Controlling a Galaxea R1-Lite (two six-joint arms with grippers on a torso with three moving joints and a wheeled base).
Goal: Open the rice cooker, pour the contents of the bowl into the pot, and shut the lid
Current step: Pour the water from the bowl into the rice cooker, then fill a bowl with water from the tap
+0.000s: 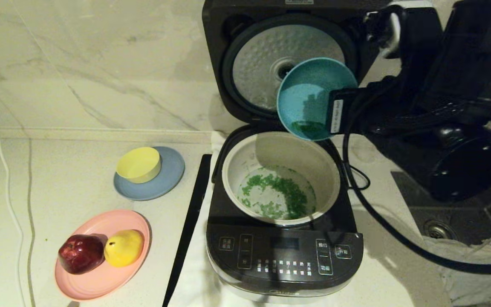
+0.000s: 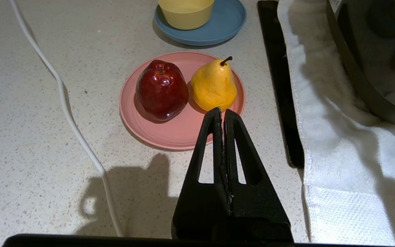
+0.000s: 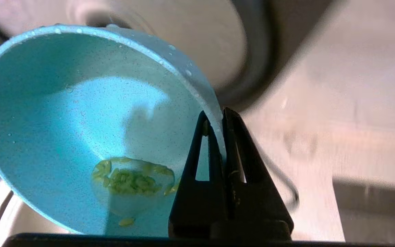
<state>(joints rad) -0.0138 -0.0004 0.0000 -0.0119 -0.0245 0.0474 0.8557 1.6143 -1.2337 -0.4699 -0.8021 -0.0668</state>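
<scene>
The dark grey rice cooker (image 1: 284, 251) stands open, its lid (image 1: 271, 64) raised at the back with the silver dimpled plate showing. The cream pot (image 1: 280, 177) holds green bits (image 1: 277, 196) scattered on its bottom. My right gripper (image 3: 218, 115) is shut on the rim of the teal bowl (image 1: 309, 98) (image 3: 63, 120), held tilted above the pot's far right edge. A small clump of green contents (image 3: 129, 180) clings low inside the bowl. My left gripper (image 2: 222, 111) is shut and empty, parked over the counter near the pink plate.
A pink plate (image 1: 100, 277) carries a red apple (image 1: 81, 253) and a yellow pear (image 1: 124, 247). A yellow bowl (image 1: 139, 164) sits on a blue plate (image 1: 166, 181). A black strip (image 1: 190, 221) lies left of the cooker, a white towel (image 2: 348, 161) under the cooker. A sink (image 1: 454, 221) lies right.
</scene>
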